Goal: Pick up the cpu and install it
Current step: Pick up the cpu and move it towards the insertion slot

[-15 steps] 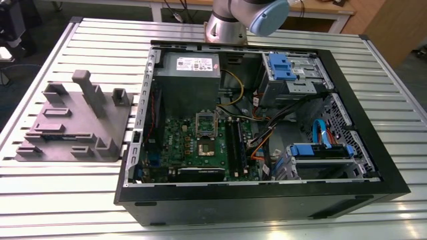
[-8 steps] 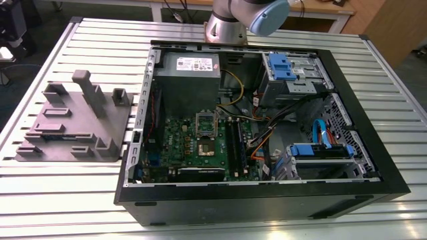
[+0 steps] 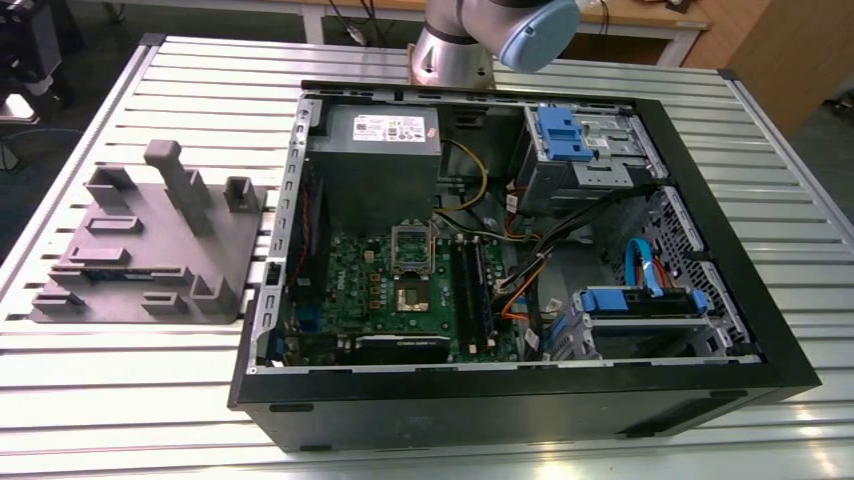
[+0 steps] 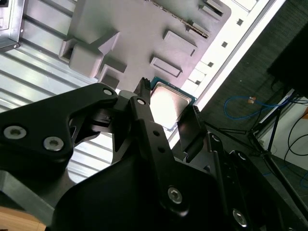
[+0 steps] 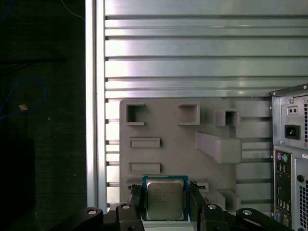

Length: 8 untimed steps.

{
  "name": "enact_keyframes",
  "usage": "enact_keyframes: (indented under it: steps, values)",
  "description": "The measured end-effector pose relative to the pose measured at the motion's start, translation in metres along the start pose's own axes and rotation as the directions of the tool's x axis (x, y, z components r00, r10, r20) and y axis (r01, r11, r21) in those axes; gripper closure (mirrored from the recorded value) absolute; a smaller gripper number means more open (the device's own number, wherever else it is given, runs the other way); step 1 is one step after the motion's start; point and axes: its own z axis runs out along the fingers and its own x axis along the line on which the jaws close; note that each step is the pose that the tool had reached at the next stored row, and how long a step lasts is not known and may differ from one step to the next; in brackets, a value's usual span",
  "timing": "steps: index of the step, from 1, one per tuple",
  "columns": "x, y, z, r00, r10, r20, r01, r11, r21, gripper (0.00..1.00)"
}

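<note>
Jaws of gripper [image 5: 165,193] appear clenched on cpu [image 5: 164,201] above grey fixture [image 5: 168,144]; lid print illegible.

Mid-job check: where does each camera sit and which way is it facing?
Exterior view: off-arm, looking down on the open computer case and fixture block; part of the arm shows.
First wrist view: on the wrist, facing past the gripper onto the cpu and fixture block.
Second wrist view: on the wrist, slanting along the gripper's black links.
Both wrist views share the gripped cpu.
</note>
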Motion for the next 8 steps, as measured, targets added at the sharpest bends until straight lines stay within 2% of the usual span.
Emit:
enact_keyframes:
  steps: [8]
  values:
    - [-0.0021, 0.0001, 0.0001, 1.0000, 0.000, 0.0000, 0.000, 1.0000, -0.0001, 0.53]
